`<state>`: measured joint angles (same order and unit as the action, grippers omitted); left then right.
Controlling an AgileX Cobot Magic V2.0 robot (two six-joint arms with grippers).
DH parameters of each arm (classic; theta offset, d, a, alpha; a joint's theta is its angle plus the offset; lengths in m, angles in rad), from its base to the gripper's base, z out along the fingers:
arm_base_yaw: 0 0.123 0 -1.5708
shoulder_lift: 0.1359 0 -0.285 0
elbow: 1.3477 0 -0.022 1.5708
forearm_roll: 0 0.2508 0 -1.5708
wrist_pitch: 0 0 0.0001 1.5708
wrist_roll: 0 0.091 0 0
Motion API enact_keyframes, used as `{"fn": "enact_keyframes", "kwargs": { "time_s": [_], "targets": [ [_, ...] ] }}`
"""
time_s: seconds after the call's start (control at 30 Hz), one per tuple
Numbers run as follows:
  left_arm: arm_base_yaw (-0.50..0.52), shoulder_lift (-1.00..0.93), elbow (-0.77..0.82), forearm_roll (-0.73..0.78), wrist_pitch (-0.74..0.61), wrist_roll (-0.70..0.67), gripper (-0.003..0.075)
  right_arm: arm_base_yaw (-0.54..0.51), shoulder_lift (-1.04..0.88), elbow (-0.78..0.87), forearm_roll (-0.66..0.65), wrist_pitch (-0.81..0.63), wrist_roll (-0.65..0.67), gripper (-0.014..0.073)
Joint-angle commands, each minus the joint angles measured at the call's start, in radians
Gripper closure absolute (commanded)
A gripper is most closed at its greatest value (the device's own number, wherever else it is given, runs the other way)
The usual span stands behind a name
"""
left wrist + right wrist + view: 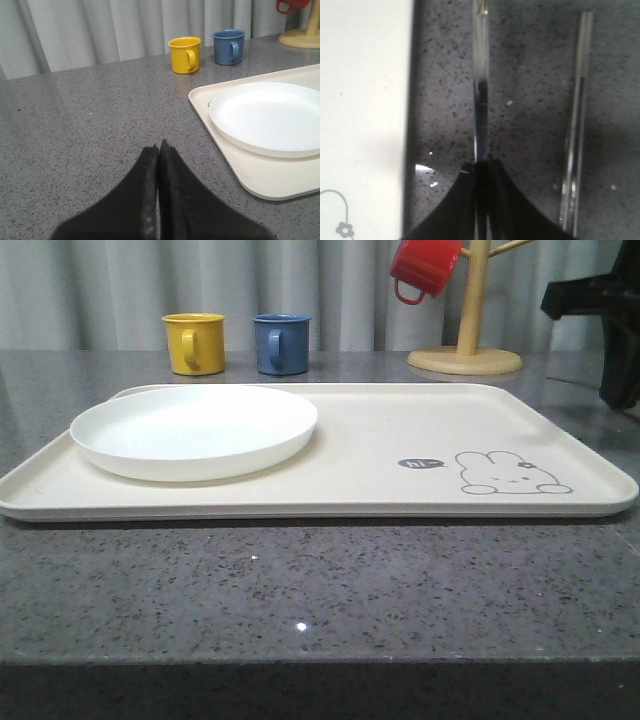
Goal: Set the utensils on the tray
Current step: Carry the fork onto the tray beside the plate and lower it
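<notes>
My right gripper is shut on a slim straight silver utensil, which runs out ahead of the fingers over the grey table beside the cream tray's edge. A second utensil lies parallel on the table, further from the tray. In the front view the tray with its rabbit drawing holds a round white plate, and my right arm shows dark past the tray's right end. My left gripper is shut and empty over bare table, left of the tray.
A yellow mug and a blue mug stand behind the tray. At the back right a wooden mug tree carries a red mug. A grey curtain closes off the back.
</notes>
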<state>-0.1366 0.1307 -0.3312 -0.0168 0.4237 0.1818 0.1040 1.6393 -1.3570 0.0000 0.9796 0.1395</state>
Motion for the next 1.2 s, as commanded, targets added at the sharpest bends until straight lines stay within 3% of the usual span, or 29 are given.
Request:
{"fn": "enact_keyframes", "kwargs": {
  "time_s": [0.0,0.17,0.67,0.87,1.17],
  "targets": [
    [-0.005,0.009,-0.026,-0.012,-0.085,-0.008,0.0738,0.033,-0.052,-0.089,-0.115,0.070,0.111,0.0606],
    [-0.005,0.009,-0.026,-0.012,-0.085,-0.008,0.0738,0.110,-0.050,-0.148,-0.208,0.134,0.228,0.0606],
    [-0.005,0.009,-0.026,-0.012,-0.085,-0.008,0.0738,0.417,0.081,-0.297,-0.177,0.155,0.405,0.0606],
    [-0.005,0.009,-0.026,-0.012,-0.085,-0.008,0.0738,0.481,0.150,-0.338,-0.159,0.145,0.472,0.0606],
    [-0.005,0.009,-0.026,-0.012,-0.085,-0.008,0.0738,0.495,0.210,-0.343,-0.127,0.075,0.521,0.0603]
  ]
}}
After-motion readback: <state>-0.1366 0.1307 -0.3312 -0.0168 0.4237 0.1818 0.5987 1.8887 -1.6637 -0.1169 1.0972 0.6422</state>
